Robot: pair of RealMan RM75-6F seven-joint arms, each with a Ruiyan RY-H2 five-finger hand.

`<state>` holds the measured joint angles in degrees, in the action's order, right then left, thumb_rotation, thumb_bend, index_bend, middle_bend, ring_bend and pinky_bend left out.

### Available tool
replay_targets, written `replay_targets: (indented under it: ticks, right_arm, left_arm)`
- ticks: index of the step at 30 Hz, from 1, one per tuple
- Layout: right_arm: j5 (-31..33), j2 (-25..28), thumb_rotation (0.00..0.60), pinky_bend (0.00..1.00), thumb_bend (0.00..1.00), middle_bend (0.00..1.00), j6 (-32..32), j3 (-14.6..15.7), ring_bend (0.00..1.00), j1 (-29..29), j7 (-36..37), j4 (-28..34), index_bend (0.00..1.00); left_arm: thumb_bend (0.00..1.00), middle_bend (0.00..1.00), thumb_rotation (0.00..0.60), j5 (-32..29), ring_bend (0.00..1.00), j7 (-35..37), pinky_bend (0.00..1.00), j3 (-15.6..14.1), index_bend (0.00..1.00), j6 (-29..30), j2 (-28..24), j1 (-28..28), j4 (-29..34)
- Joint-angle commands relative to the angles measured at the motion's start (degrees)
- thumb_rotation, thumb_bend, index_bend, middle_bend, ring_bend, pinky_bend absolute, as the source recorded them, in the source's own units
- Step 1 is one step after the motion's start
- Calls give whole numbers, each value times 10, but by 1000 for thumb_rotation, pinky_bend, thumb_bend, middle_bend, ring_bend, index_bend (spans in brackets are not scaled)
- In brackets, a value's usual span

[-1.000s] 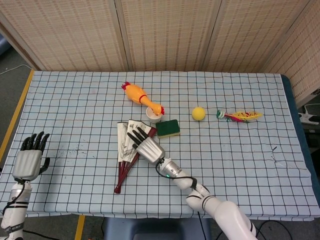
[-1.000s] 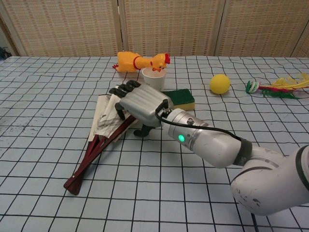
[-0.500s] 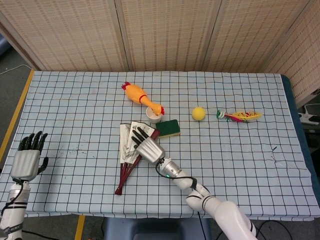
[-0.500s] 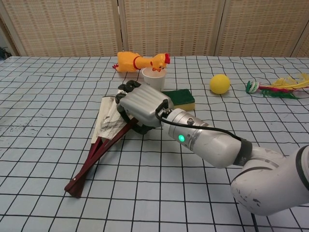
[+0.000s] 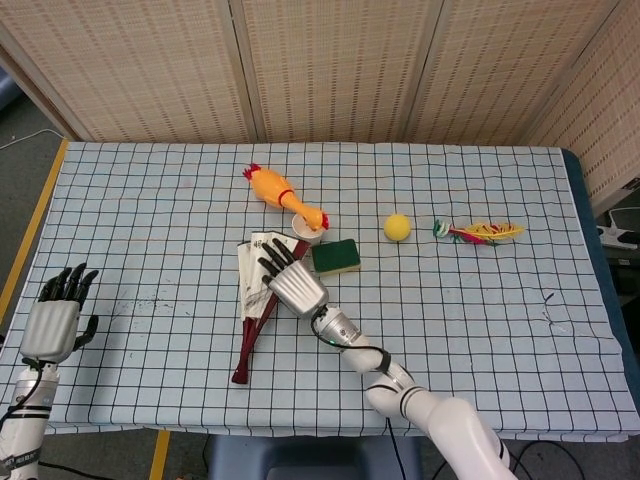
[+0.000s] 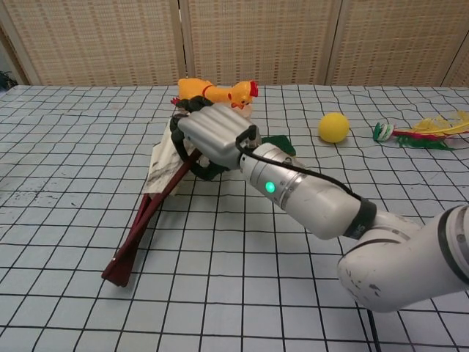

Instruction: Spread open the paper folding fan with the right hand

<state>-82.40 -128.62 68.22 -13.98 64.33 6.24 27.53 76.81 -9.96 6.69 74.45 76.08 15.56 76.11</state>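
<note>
The paper folding fan [image 5: 252,272] is partly spread, its white leaf [image 6: 164,157] lifted off the checked cloth toward the back and its dark red sticks running down to the pivot end [image 6: 120,268]. My right hand [image 5: 293,286] sits over the fan's right edge, and in the chest view its fingers [image 6: 183,144] curl around the outer red stick. The leaf under the palm is hidden. At the table's near-left corner, well away from the fan, my left hand [image 5: 51,323] stays upright with its fingers apart and holds nothing.
A rubber chicken [image 5: 280,194], a white cup [image 5: 308,231] and a green sponge [image 5: 336,256] crowd just behind and right of the right hand. A yellow ball [image 5: 397,227] and a feather toy [image 5: 480,232] lie further right. Woven screens stand behind the table.
My right hand has moved up, closing its fingers on the fan's outer stick. The fan swung with it, its pivot end staying about where it was, and the sticks now lie closer together.
</note>
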Motion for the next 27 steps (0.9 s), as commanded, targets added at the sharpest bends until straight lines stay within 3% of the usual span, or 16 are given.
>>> replay_targets:
  ticks: [1, 7, 13, 17, 23, 27]
  right_arm:
    - [1, 25, 600, 0, 600, 193, 21, -9, 0, -2, 1, 26, 715]
    - [-5, 79, 600, 0, 600, 193, 42, -4, 0, -35, -25, 108, 715]
    - [4, 125, 600, 0, 600, 193, 12, 8, 0, -65, -63, 195, 715]
    - [-10, 137, 600, 0, 600, 193, 14, 41, 0, -93, -81, 222, 715]
    - [-38, 130, 600, 0, 601, 193, 38, 92, 0, -143, -106, 205, 713]
    - [-57, 110, 600, 0, 601, 193, 62, 120, 0, -178, -80, 171, 711]
  left_arm:
    - [452, 0, 600, 0, 4, 0, 136, 0, 95, 0, 1, 0, -2]
    - [452, 0, 600, 0, 4, 3, 136, -1, 96, 0, 1, 0, -4]
    - [452, 0, 600, -2, 4, -2, 135, -2, 95, -2, 3, 1, -5]
    - [451, 0, 600, -2, 4, -4, 135, -2, 96, 1, 2, 1, -2]
    - [451, 0, 600, -3, 4, -3, 135, -1, 95, 0, 0, 2, 0]
    - [452, 0, 600, -2, 4, -2, 135, -3, 95, -1, -1, 2, 1]
